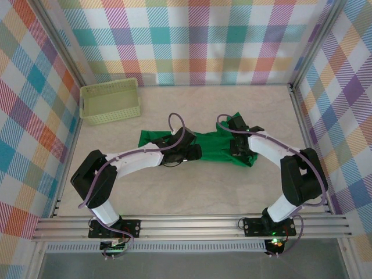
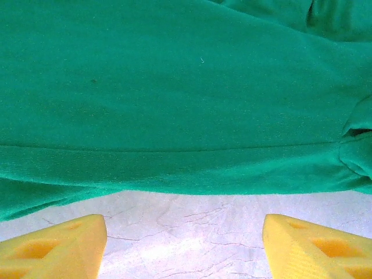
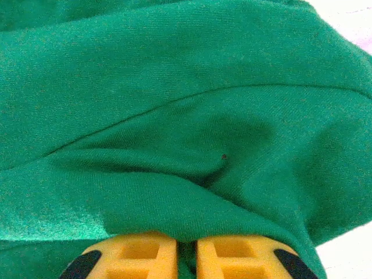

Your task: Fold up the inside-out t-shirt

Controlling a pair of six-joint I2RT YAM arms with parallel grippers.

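Observation:
The inside-out t-shirt is bright green and lies crumpled across the middle of the table. My left gripper hovers low at its near left edge. In the left wrist view its yellow fingers stand wide apart, open, with bare table between them, and the shirt's hem runs just beyond the tips. My right gripper is down on the shirt's right part. In the right wrist view its two yellow fingers are pressed together with a fold of green fabric pinched between them.
A pale yellow-green lattice basket stands at the back left, apart from the shirt. Plaid walls close in the table on three sides. A metal rail runs along the near edge by the arm bases.

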